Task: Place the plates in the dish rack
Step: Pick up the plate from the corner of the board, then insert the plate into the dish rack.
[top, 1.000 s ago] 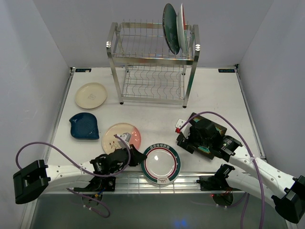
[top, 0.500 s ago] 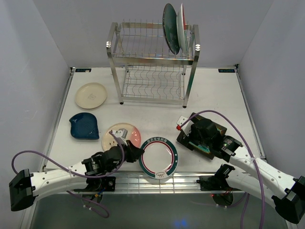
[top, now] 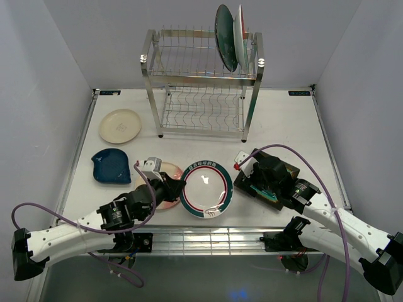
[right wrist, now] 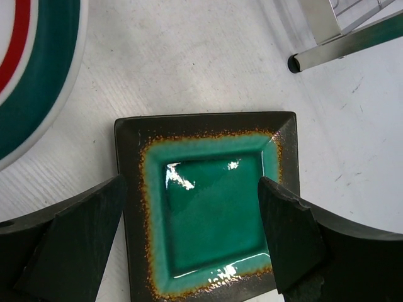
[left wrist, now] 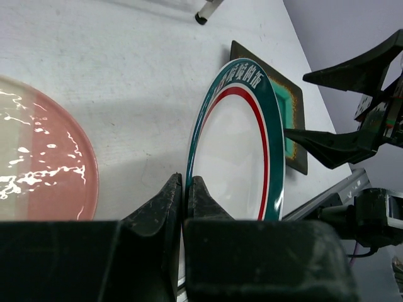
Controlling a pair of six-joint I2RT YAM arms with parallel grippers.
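White desk [top: 283, 126] between pale walls carries all the loose items. The dish rack [top: 201, 82] stands at its far edge.

**Handling.** Every plate looks like glazed ceramic: rigid, fairly heavy for a two-finger grip, slick, and liable to chip or shatter if dropped or knocked against the steel wires (a judgement from appearance). Take hold at the rim, one finger on each face, and expect the plate to pivot in the grip under its own weight.

**Left tool** [left wrist: 184, 189]: pressed together on the near rim of the green-and-red-rimmed plate [left wrist: 242, 157]. This plate is tilted up off the desk, just beside the pink-and-cream plate [left wrist: 38, 157]. Whether its far edge touches the desk cannot be told.

**Right tool** [right wrist: 189, 182]: spread wide, in the air above the square green plate [right wrist: 214, 214], which lies flat on the desk. No contact is evident. The raised square lip is the likely place to grip.

**Also on the desk, left side:** cream plate [top: 120, 126] and dark blue plate [top: 111, 166].

**Rack contents.**
- Upper tier: a dark teal plate [top: 225, 36] and a paler plate [top: 240, 28] stand upright, close together, in slots at the right end. The slots to their left are free.
- Lower tier: no plate shows.
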